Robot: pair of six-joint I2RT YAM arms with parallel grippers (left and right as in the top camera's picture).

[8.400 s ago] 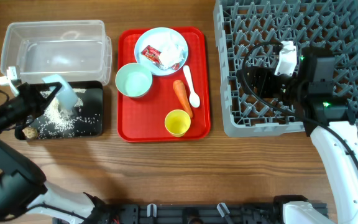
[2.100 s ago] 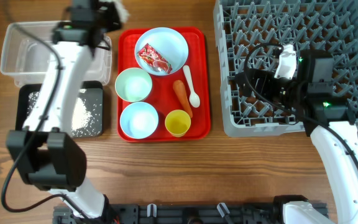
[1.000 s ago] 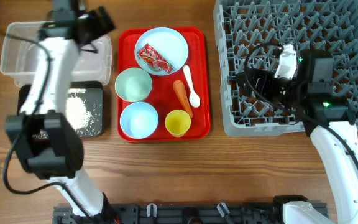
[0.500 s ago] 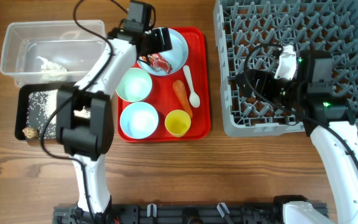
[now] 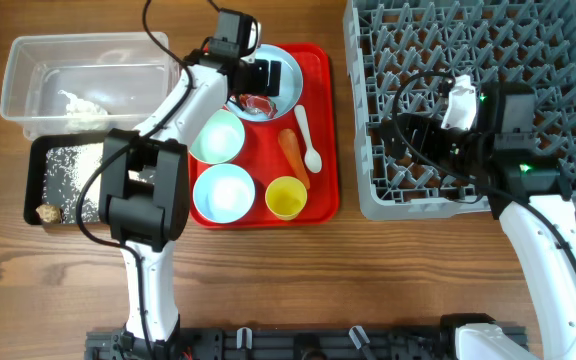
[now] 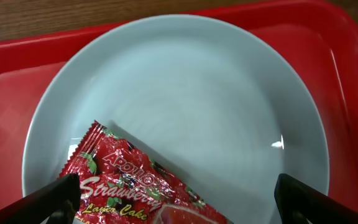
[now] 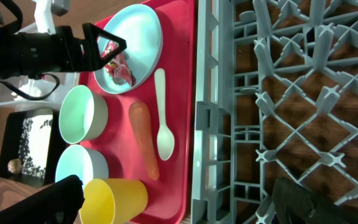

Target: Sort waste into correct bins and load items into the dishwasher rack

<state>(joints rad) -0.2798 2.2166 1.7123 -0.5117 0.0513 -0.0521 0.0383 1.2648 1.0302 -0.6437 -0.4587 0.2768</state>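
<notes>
Here, left gripper (image 6: 178,200) spread over red wrapper (image 6: 135,186), lying diagonal on plate (image 6: 197,106), right gripper (image 7: 182,202) spread.

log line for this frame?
left claw: open, over red snack wrapper on plate | right claw: open, above dishwasher rack

white arm links (image 5: 548,250), black joints (image 5: 143,190), looping black cables (image 5: 413,85), black-fingered left gripper (image 5: 258,80).
</notes>
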